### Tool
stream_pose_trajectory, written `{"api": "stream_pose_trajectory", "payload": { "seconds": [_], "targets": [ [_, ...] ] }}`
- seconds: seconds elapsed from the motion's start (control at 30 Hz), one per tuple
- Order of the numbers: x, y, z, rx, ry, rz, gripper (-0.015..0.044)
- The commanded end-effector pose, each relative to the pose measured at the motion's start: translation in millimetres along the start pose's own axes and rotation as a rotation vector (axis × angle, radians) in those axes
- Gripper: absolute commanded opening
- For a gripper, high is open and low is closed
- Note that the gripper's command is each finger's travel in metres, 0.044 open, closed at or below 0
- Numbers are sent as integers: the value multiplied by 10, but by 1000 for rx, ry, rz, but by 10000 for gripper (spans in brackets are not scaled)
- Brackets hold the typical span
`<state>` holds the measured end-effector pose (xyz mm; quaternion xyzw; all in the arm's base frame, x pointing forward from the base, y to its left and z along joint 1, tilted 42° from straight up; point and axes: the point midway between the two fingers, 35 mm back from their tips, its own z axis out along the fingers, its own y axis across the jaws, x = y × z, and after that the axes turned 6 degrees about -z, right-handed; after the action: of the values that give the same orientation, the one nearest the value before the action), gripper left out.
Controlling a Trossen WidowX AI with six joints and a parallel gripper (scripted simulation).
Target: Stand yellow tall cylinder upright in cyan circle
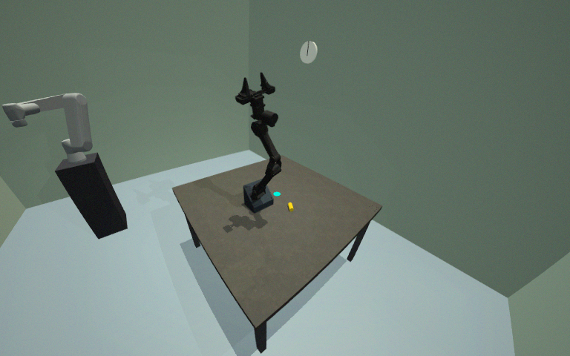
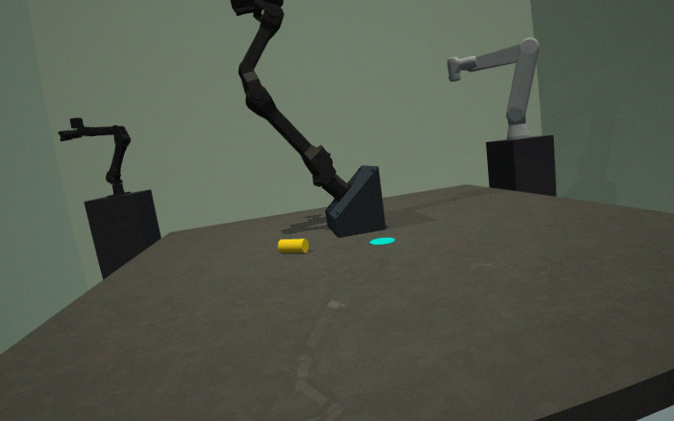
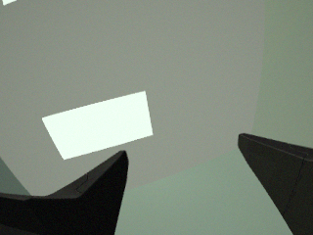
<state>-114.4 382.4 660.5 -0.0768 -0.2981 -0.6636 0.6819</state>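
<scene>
The yellow cylinder (image 1: 290, 207) (image 2: 293, 246) lies on its side on the table. The cyan circle (image 1: 277, 193) (image 2: 382, 241) is a flat disc on the table near the arm's base, a little apart from the cylinder, with nothing on it. My gripper (image 1: 253, 76) (image 3: 183, 149) is open and empty, raised high above the table with its fingers pointing up. In the exterior view the fingers are out of the frame. The wrist view shows neither the cylinder nor the circle.
The arm's dark wedge-shaped base (image 1: 258, 199) (image 2: 360, 205) stands on the brown table (image 1: 269, 268) (image 2: 223, 322) beside the circle. A grey arm (image 1: 77, 122) (image 2: 521, 82) on a dark pedestal stands beyond the table. Another black arm (image 2: 118, 151) on a pedestal shows in the exterior view.
</scene>
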Motion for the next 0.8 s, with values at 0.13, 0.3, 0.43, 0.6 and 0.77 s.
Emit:
{"api": "stream_pose_trajectory", "payload": {
  "seconds": [0.13, 0.3, 0.43, 0.6, 0.77],
  "targets": [
    [-385, 292, -130, -42, -156, -221, 309],
    [-879, 751, -427, -68, -394, -532, 309],
    [-1212, 1137, -755, -55, -597, -770, 309],
    [-1531, 1618, -1269, 9, -864, -1047, 309],
    [-1729, 2070, -1882, 131, -1143, -1287, 309]
  ]
}}
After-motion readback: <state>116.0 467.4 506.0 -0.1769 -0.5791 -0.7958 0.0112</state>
